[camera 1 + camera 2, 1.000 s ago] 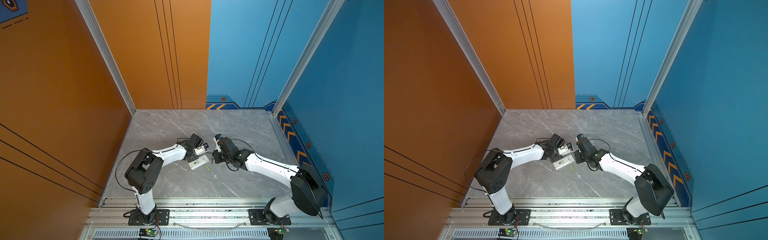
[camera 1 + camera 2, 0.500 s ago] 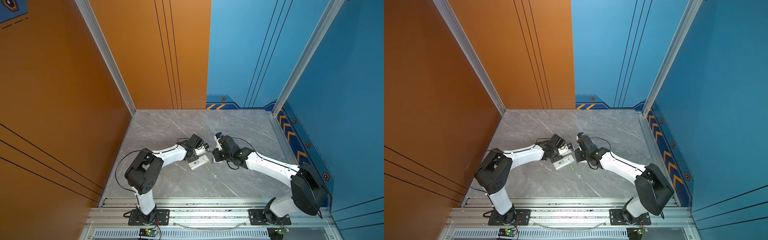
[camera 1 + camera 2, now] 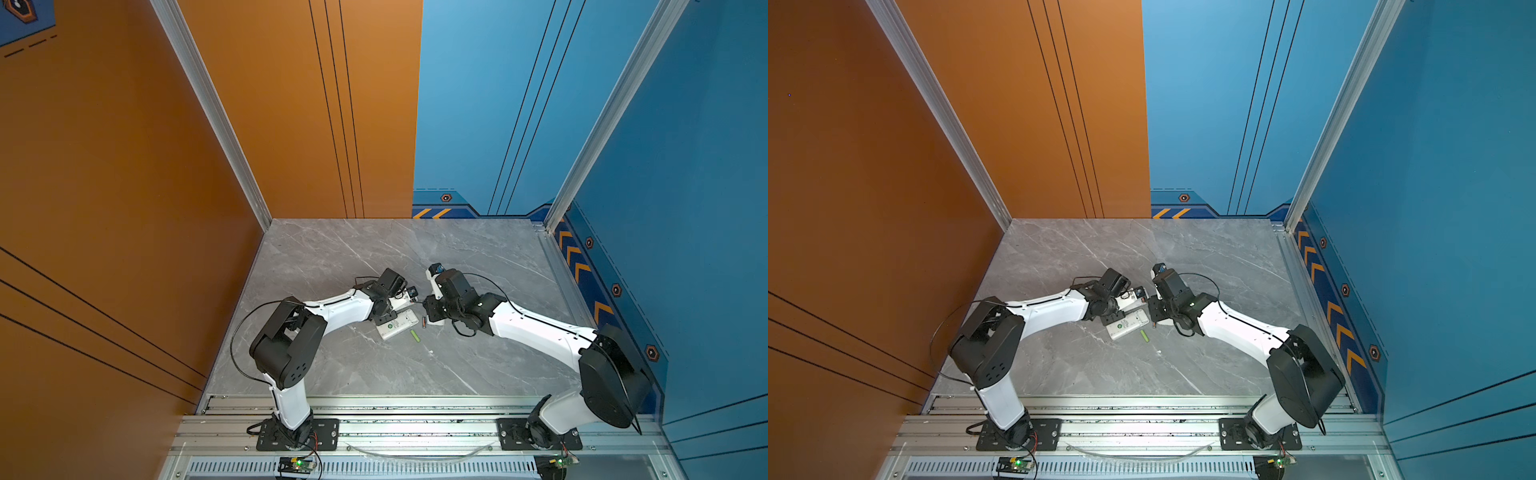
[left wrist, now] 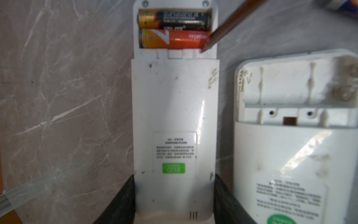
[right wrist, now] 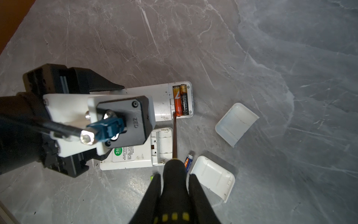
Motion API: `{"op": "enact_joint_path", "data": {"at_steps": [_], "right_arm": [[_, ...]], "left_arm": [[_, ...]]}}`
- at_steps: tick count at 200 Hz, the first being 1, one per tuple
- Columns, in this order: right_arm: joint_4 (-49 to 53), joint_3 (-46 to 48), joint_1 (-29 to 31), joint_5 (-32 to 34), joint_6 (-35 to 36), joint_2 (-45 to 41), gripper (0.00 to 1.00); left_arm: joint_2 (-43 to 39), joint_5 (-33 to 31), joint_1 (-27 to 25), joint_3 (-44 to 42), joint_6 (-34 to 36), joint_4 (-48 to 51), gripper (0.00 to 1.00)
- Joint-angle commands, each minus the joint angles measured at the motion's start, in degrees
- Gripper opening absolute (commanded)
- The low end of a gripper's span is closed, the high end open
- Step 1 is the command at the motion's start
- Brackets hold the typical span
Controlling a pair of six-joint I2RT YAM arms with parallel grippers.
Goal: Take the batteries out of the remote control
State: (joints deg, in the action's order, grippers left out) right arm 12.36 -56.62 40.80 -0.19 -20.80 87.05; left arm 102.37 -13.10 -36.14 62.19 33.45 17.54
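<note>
My left gripper (image 4: 174, 194) is shut on the lower end of a white remote control (image 4: 174, 106) that lies back-up on the table. Its bay is uncovered and holds two batteries side by side, a black-and-gold one (image 4: 180, 18) and an orange-red one (image 4: 180, 38). My right gripper (image 5: 174, 180) is shut on the black-and-yellow handle of a screwdriver (image 5: 174, 135). The tip of the screwdriver rests at the end of the orange-red battery (image 5: 177, 102). A lime green battery (image 3: 414, 336) and a dark blue-labelled one (image 5: 188, 161) lie loose on the table.
A second white remote (image 5: 135, 153) with an empty bay lies right beside the held one. Two white lids (image 5: 235, 124) (image 5: 213, 177) lie hollow side up near the right gripper. The grey marble table (image 3: 374, 257) is walled on three sides.
The right wrist has shifted slightly beside the remote. The left arm has stayed still, and both grips are unchanged.
</note>
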Motion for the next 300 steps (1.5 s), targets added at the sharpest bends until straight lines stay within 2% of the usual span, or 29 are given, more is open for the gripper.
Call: {"op": "enact_joint_path", "data": {"at_steps": [1,77,123,189,207,248,267,300], "right_arm": [[1.8,-0.8,-0.2,-0.5,1.1,0.6,0.0],[3.8,-2.1,-2.5,0.4,1.7,2.6,0.0],[3.5,-2.9,-2.3,-1.9,1.5,3.9,0.0],[9.2,-7.0,-1.5,-3.8,6.1,6.9,0.0],[10.2,-8.2,-1.1,-1.2,6.9,7.6,0.0],[5.1,-5.6,5.4,8.4,4.7,9.5,0.0],[2.2,-4.0,7.6,15.5,2.4,10.3,0.0],[-6.9,2.2,7.9,18.1,-1.7,9.9,0.0]], "left_arm": [[-2.1,-0.6,-0.6,-0.8,0.3,0.0,0.08],[-2.4,-0.7,-0.6,-1.0,0.6,-0.2,0.08],[-2.6,-0.5,-0.9,-0.8,0.9,-0.3,0.08],[-3.5,2.1,-0.9,-1.9,1.8,-2.0,0.08],[-3.5,3.9,-0.9,-1.5,1.8,-1.2,0.07],[-3.5,10.9,-0.4,-0.3,0.9,2.1,0.06],[-3.0,13.6,-0.4,0.5,0.5,3.9,0.06],[-2.8,17.9,0.2,0.8,-0.5,4.9,0.06]]}}
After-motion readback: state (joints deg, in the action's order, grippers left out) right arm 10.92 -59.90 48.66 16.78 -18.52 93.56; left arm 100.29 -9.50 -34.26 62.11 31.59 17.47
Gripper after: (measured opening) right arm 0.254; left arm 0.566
